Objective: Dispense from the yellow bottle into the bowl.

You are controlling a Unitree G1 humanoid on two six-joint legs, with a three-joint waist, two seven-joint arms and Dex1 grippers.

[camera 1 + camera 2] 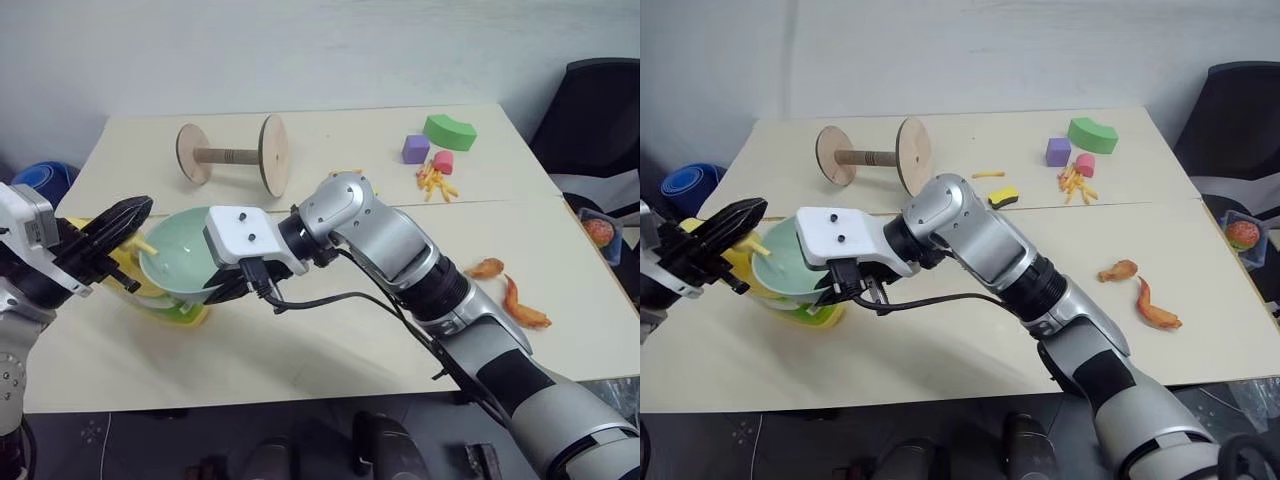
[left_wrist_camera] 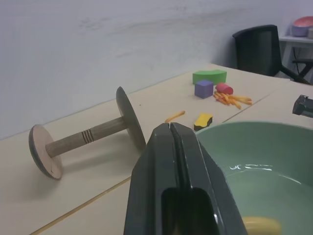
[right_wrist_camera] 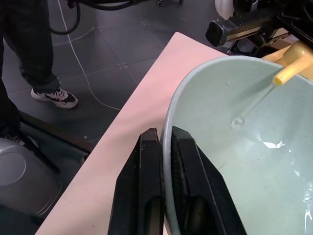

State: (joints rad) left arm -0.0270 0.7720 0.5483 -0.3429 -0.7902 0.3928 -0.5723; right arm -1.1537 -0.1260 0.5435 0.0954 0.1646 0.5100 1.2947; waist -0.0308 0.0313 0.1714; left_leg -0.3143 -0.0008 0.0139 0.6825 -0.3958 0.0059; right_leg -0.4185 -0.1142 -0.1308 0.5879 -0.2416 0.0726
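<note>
Holding the bowl (image 3: 234,147) by its rim, the right gripper (image 3: 164,166) has one finger inside and one outside the wall. The bowl is tilted above the table (image 1: 330,350), just beside the yellow bottle (image 1: 150,292), whose spout (image 3: 293,66) reaches over the bowl's rim. The left gripper (image 1: 105,240) is pressed together, resting on the bottle's pump top

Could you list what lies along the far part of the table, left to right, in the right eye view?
Wooden spool → yellow-and-black sponge block → purple block → pink block → green curved block.
</note>
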